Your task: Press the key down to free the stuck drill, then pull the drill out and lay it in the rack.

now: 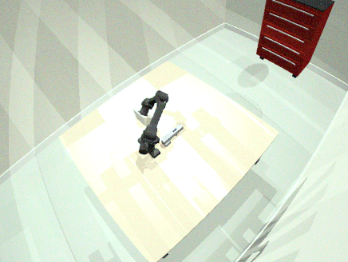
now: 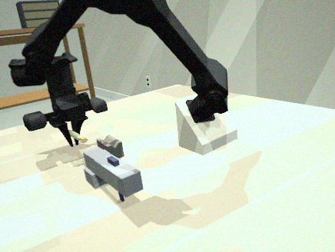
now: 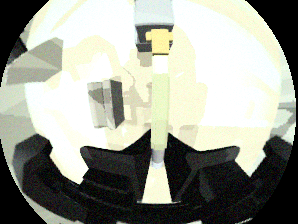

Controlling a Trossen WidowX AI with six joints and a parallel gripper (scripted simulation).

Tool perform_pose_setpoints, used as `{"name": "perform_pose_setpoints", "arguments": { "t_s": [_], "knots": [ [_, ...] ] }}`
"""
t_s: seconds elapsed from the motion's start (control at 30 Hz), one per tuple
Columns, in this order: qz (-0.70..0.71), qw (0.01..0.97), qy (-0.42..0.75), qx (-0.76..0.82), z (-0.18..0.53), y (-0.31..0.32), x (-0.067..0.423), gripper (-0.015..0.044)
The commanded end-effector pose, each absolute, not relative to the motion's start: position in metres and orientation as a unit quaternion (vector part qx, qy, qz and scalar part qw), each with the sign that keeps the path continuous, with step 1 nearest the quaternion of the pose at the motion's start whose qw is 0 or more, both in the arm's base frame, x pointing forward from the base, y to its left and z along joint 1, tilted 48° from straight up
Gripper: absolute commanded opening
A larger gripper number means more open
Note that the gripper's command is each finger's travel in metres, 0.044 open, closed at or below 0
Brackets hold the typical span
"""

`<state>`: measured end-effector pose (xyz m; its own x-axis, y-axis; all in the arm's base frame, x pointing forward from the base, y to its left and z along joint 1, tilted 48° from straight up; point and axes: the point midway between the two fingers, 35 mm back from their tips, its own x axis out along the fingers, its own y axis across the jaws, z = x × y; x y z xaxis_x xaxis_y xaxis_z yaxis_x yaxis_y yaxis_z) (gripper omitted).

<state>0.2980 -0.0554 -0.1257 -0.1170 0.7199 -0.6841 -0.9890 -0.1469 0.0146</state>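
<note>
1. The pincer (image 2: 73, 139) is clamped on one end of the drill (image 3: 158, 99), held off the desk (image 2: 269, 161).
2. The drill's long axis runs from the fingertips toward the grey block (image 2: 113, 171), yellow-collared end (image 3: 160, 42) leading.
3. The drill is a slim, pale green rod.
4. The block carries a small dark blue key (image 2: 112, 160) on top.
5. A small grey rack (image 2: 111, 145) sits just beside the block.

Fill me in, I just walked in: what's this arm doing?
The gripper is shut on a thin pale drill, holding it above the table, apart from the grey block with the small blue key on top. The wrist view shows the drill's tip just short of that block. The small grey rack sits beside it, nothing on it yet.
</note>
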Motion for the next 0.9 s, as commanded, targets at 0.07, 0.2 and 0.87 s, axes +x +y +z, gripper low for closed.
{"name": "perform_pose_setpoints", "arguments": {
  "t_s": [0.07,0.2,0.87],
  "knots": [
    [0.706,0.605,0.246,-0.275,-0.123,-0.059,0.298,0.0000],
    [0.706,0.605,0.246,-0.275,-0.122,-0.060,0.298,0.0000],
    [0.706,0.604,0.247,-0.275,-0.123,-0.066,0.279,0.0000]
  ]
}}
